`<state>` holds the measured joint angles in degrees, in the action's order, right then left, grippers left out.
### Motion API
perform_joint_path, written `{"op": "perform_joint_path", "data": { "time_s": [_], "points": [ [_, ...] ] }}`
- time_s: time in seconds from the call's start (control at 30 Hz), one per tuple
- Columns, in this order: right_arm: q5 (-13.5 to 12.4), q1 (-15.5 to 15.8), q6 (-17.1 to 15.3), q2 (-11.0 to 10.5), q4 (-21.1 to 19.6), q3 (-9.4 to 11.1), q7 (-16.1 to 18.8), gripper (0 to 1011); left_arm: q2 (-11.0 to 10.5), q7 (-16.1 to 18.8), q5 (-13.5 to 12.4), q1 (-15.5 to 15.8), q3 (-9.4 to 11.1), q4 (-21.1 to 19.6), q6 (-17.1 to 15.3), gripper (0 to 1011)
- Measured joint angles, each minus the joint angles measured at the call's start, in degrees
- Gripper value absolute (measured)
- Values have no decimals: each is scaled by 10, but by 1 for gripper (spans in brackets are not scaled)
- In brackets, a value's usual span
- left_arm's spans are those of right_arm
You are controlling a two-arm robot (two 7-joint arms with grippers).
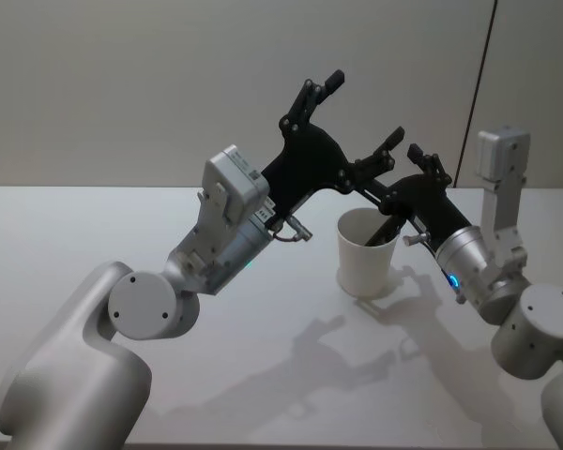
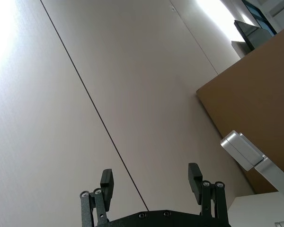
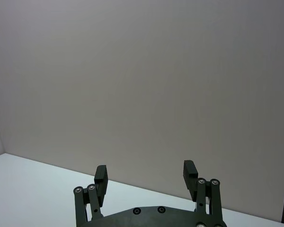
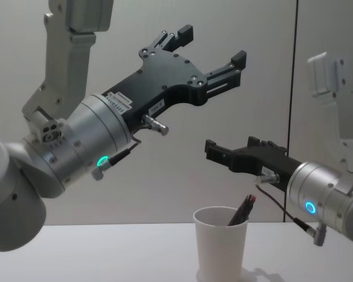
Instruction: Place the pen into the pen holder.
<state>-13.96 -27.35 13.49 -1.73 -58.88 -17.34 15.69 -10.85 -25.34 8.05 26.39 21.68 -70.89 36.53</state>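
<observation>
Table (image 1: 94, 234): white, bears the cup near its middle. Left gripper (image 4: 212, 44): raised well above the table, tilted upward, fingers (image 2: 107, 182) spread apart, nothing between them. Right gripper (image 1: 402, 148): lifted above and behind the cup, fingers (image 3: 101, 174) likewise spread and empty. Pen holder (image 4: 220, 241): white paper cup, upright on the table between the two arms. Pen (image 4: 242, 211): dark, inside the cup, leaning against the rim, red-tipped end projecting above it.
</observation>
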Motion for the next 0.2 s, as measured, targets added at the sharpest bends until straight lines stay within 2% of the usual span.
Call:
{"op": "perform_joint_path", "data": {
  "time_s": [0.2],
  "points": [
    [0, 0, 0, 0, 0, 0, 0, 1001, 0, 0, 0, 0, 0, 0, 0, 1004]
  ]
}}
